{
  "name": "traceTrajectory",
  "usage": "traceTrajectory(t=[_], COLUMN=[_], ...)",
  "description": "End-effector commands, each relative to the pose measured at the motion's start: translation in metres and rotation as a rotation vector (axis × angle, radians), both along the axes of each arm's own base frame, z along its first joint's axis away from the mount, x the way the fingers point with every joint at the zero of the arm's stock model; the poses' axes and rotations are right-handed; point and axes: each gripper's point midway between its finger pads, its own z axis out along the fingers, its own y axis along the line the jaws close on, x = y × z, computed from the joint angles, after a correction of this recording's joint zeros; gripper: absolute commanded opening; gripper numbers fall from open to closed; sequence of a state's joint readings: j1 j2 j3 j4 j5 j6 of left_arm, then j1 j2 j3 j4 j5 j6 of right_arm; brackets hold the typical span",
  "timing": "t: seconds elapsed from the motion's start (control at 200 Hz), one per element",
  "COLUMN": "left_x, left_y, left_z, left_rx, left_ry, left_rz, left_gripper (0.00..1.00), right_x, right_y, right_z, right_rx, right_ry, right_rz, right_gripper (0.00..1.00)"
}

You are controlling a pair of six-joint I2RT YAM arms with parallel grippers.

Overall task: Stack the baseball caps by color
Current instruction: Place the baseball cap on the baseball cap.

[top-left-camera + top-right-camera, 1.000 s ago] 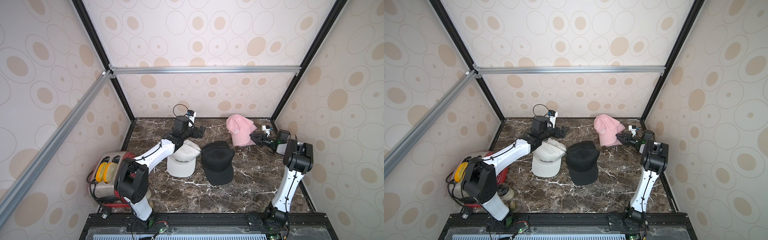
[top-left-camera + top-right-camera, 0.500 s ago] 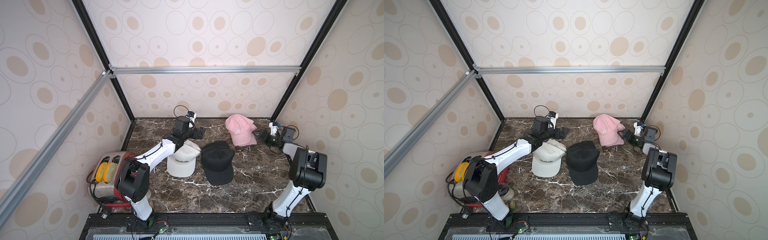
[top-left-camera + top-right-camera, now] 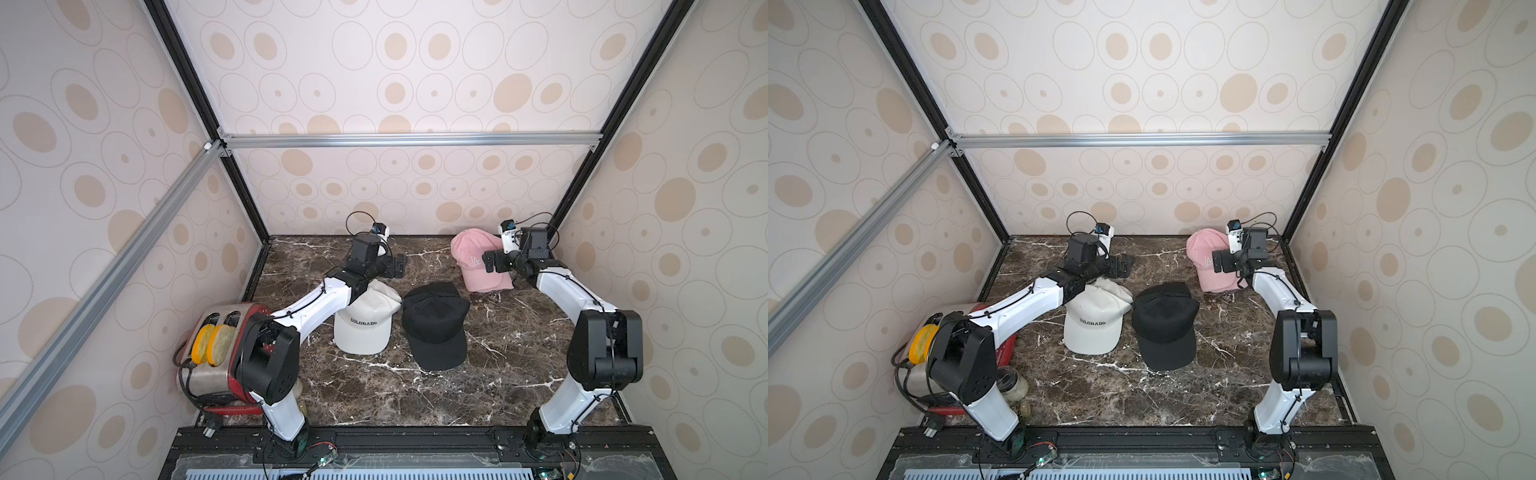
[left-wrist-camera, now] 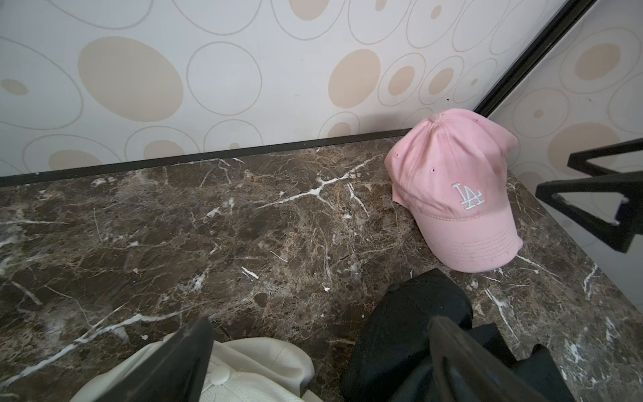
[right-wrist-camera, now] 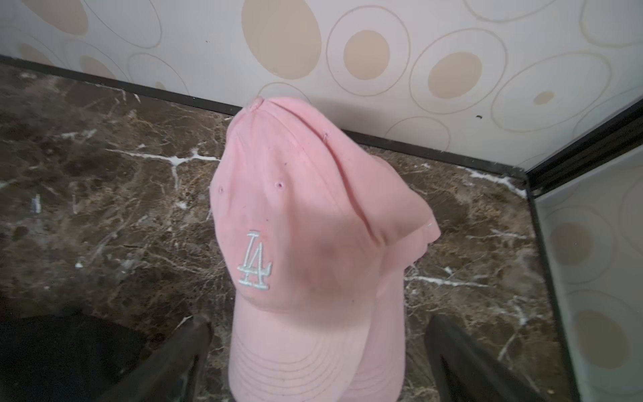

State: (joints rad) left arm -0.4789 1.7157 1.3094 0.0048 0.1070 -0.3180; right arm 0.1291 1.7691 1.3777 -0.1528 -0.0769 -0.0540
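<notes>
The open right end effector (image 5: 318,329) straddled the stacked pink caps' (image 5: 299,209) brims in the counter's (image 5: 104,195) far right corner.

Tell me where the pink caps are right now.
In both top views the pink caps sit stacked in the far right corner of the table, beyond the black cap, with the open right end effector poised over their brims.

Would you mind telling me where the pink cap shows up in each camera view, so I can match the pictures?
Top view: pink cap at the table's far right corner.
Top view: pink cap at that same corner.
Left wrist: pink cap by the wall corner, beyond the black cap.
Right wrist: pink cap fills the middle.
Shared landmark: the black cap, visible in all four.
</notes>
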Motion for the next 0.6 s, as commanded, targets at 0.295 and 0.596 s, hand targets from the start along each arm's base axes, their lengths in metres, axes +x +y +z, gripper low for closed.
traceTrajectory(t=[0.295, 0.596], left_x=[0.002, 0.002], left_y=[0.007, 0.008], left_z=[0.015, 0.010], left_rx=[0.026, 0.040], left_ry=[-0.019, -0.007], left_rz=[0.042, 0.044], left_gripper=[0.99, 0.99], right_x=[0.035, 0.045], right_y=[0.030, 0.042], right_z=[-0.018, -0.028], right_rx=[-0.243, -0.254], right_ry=[0.098, 0.151], right_rz=[0.088, 0.109], right_gripper=[0.77, 0.64])
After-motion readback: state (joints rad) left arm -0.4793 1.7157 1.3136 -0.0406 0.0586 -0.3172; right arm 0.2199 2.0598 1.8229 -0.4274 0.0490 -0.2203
